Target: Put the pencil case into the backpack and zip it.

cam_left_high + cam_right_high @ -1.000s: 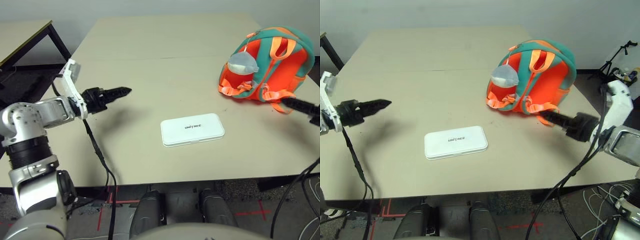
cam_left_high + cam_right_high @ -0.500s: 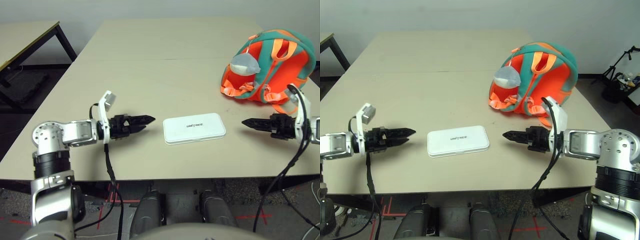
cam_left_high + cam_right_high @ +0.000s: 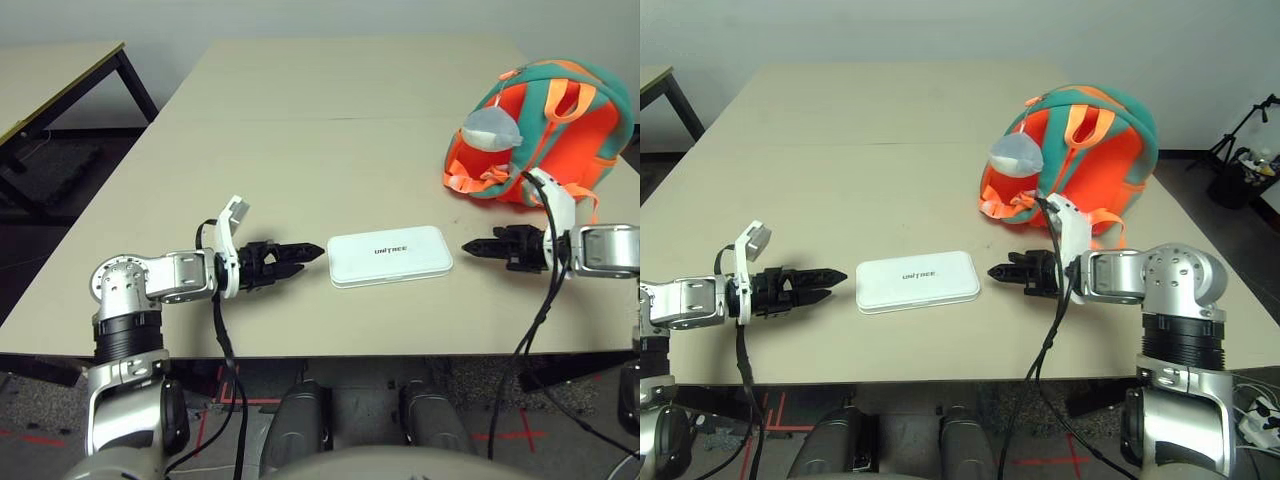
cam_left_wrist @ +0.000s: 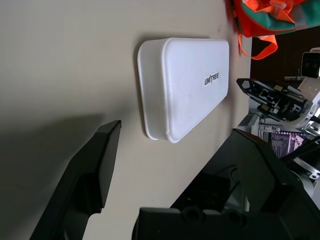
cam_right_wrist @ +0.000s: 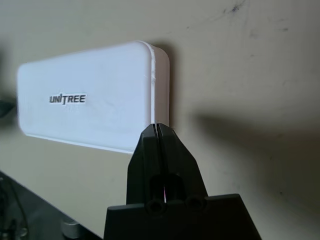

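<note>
Head views: the pencil case [image 3: 390, 256] lies flat on the table [image 3: 300, 130] between the spread, empty left gripper [image 3: 312, 254] and the right gripper [image 3: 470, 248]; the backpack [image 3: 545, 130] stands behind.

Left wrist view: its 2 fingers [image 4: 92, 170] gape toward the case's short end, lettered "UNITREE".

Right wrist view: its pressed-together, empty fingers [image 5: 159, 137] cover the case's near edge.

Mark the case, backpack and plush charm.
case [image 3: 389, 255], left eye view, middle of its lid.
backpack [image 3: 585, 125], left eye view, orange front panel.
charm [image 3: 1015, 152], right eye view, grey body.
</note>
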